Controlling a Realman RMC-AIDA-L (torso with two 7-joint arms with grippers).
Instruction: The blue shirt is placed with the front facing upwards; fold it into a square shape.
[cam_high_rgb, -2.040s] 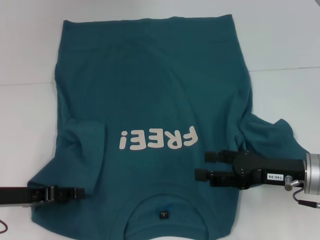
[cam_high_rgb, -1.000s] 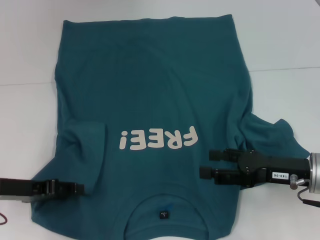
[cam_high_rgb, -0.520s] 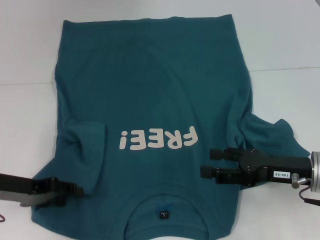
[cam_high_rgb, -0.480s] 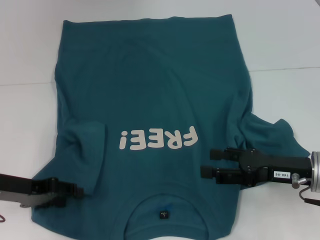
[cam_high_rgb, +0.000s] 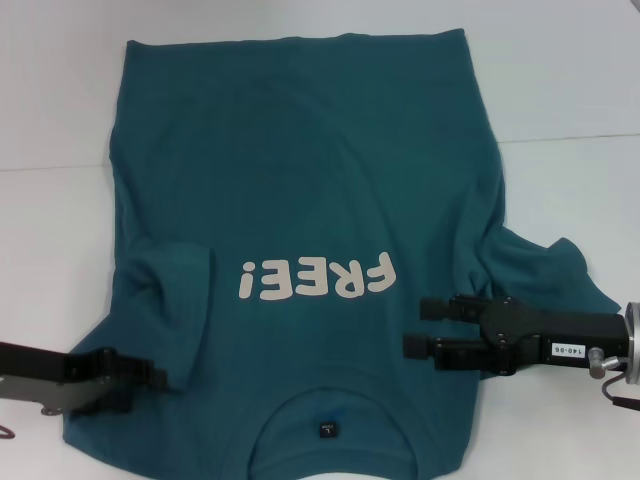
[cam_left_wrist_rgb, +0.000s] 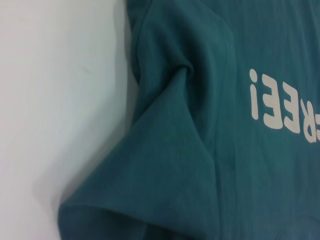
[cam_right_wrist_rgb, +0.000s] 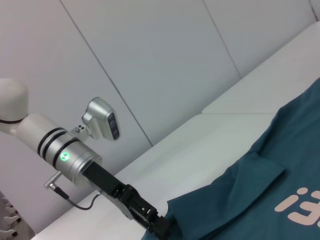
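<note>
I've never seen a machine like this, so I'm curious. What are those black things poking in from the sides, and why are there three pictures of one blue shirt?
Those black things are a robot's two hands, called grippers. The big picture comes from a camera on the robot's head, looking down. The left gripper sits at the shirt's folded-in left sleeve, near the collar end. The right gripper is over the other side, with its two fingers apart and holding nothing. The blue shirt lies flat on a white table, with the word "FREE!" facing up. The other two pictures come from little cameras on the robot's wrists. One looks closely at the sleeve and the letters. The other looks across the table and shows the left arm reaching to the shirt.
</note>
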